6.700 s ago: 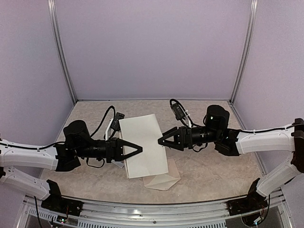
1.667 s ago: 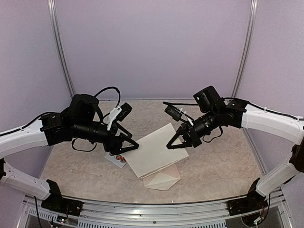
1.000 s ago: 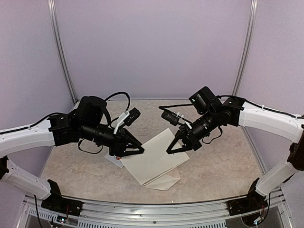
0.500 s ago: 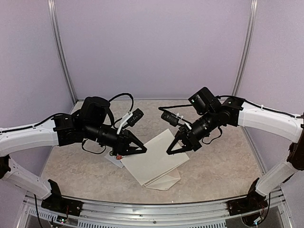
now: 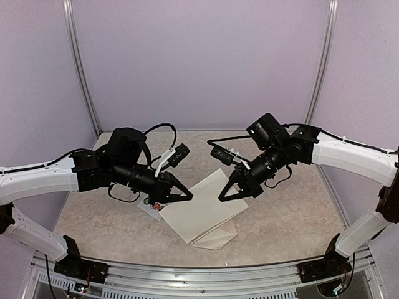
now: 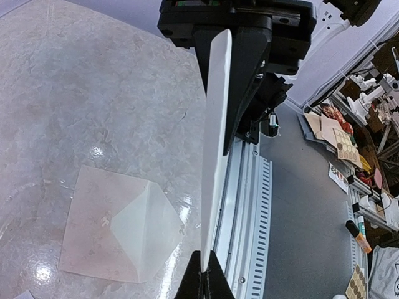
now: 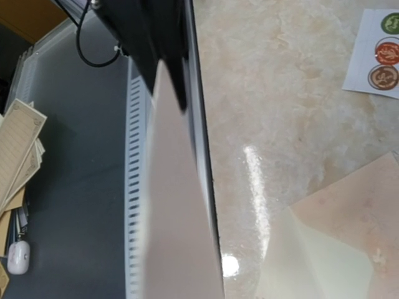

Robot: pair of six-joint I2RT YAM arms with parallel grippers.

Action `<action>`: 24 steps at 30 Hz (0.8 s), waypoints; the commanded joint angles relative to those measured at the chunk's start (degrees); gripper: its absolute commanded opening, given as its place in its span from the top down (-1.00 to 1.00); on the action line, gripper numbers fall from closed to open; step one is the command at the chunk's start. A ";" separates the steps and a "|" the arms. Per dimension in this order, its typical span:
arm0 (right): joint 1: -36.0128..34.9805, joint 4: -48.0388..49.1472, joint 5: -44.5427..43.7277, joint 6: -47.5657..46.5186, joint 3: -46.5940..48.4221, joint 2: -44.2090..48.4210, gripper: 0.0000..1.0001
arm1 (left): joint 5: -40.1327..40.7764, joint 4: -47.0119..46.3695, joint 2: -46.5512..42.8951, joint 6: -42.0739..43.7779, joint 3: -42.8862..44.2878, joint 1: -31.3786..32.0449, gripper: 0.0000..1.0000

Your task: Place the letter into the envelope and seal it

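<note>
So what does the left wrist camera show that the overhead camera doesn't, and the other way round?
Only the left wrist view shows the letter edge-on as a thin sliver, the envelope uncovered with its triangular flap, and a clutter of papers beyond the table's edge. Only the overhead view shows the letter's broad white face, its overlap of the envelope, and the whole left arm and right arm. Both show the left gripper and right gripper pinching opposite edges of the letter over the marble table.
</note>
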State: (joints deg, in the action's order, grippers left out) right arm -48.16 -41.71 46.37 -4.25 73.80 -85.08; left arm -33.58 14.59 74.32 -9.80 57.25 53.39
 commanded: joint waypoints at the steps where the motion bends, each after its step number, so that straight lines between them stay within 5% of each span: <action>1: -0.44 -1.59 -2.50 -0.39 2.35 0.63 1.00 | 0.47 0.48 0.73 0.14 -0.87 0.27 1.00; 5: -0.42 -1.08 -3.27 1.04 3.10 1.11 1.00 | 5.15 -1.59 0.06 -1.47 -2.13 0.29 1.00; 9: -1.06 4.04 -1.84 4.01 1.90 2.97 0.00 | 4.31 -4.96 -0.84 -3.00 -3.34 0.23 1.00; 13: -1.07 12.27 -0.87 8.32 -0.91 7.17 -0.46 | 4.70 -5.28 -0.74 -3.49 -3.71 0.29 1.00; 16: -1.06 15.66 2.23 10.35 -2.58 7.54 -0.54 | 5.54 -5.96 -1.40 -4.30 -3.99 0.23 1.00; 24: -3.52 27.06 7.98 16.16 -7.35 5.48 -0.34 | 11.21 -8.78 -2.65 -7.59 -4.90 -0.69 1.00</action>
State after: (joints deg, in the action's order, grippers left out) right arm -49.54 -22.92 50.09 7.44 68.55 -78.74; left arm -26.04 8.97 72.84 -15.14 53.28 53.36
